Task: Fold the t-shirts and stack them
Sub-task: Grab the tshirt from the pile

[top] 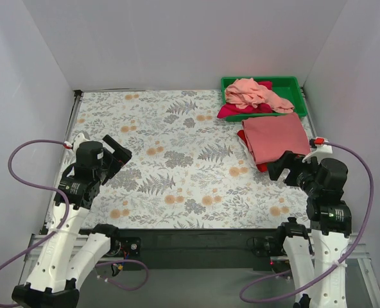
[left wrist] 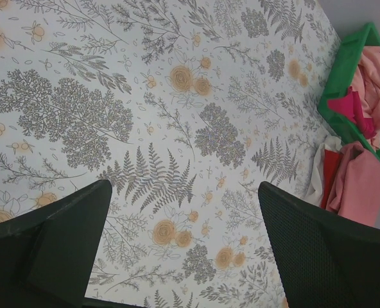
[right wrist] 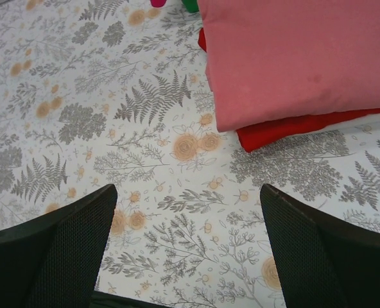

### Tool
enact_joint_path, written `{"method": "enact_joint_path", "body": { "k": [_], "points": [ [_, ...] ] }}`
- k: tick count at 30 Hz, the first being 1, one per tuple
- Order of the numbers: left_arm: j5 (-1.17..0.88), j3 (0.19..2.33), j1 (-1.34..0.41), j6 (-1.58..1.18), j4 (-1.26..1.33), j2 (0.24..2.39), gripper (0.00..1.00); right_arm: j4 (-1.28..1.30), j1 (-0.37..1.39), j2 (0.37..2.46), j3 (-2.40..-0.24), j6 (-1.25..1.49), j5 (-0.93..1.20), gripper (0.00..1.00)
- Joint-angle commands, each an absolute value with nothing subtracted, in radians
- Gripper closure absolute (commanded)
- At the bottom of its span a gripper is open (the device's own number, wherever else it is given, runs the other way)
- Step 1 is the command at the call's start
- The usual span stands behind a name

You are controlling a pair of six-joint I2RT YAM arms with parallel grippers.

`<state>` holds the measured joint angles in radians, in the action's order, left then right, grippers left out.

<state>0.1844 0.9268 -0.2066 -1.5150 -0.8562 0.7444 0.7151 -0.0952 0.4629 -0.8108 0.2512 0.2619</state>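
Note:
A folded dusty rose t-shirt (top: 276, 136) lies on a folded red t-shirt (top: 262, 167) at the right of the table, in front of the green tray (top: 293, 83). A crumpled light salmon-pink t-shirt (top: 254, 93) lies in the tray on top of a magenta t-shirt (top: 232, 112). My left gripper (top: 120, 154) is open and empty over the left of the table, far from the shirts. My right gripper (top: 281, 165) is open and empty just in front of the stack. The right wrist view shows the rose shirt (right wrist: 293, 58) over the red one (right wrist: 273, 135), beyond my open gripper (right wrist: 189, 192).
The table carries a floral-print cloth (top: 177, 160). A white cloth edge (right wrist: 376, 119) shows under the red shirt. The left wrist view shows the open gripper (left wrist: 183, 189), the tray (left wrist: 344, 58) and the stack (left wrist: 363, 186) at far right. White walls enclose the table.

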Motion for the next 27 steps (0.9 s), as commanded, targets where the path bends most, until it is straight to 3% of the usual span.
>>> {"method": "enact_joint_path", "body": {
  "k": [1,6,10,16,27],
  "points": [
    [0.163,0.913,-0.206,-1.531,-0.816,0.767,0.02,0.507,-0.094,0.511,-0.766,0.307,0.388,0.02],
    [0.176,0.919,-0.206,-1.555,-0.781,0.808,0.02,0.189,-0.092,0.700,-0.730,0.362,0.528,0.02],
    [0.167,0.861,-0.206,-1.574,-0.690,0.799,0.02,0.172,-0.052,0.918,-0.854,0.324,0.294,0.02],
    [0.202,0.831,-0.206,-1.595,-0.620,0.834,0.02,0.166,0.044,1.276,-1.124,0.256,0.100,0.02],
    [0.270,0.785,-0.206,-1.618,-0.531,0.868,0.02,0.187,0.071,1.958,-1.762,0.091,0.024,0.08]
  ]
}}
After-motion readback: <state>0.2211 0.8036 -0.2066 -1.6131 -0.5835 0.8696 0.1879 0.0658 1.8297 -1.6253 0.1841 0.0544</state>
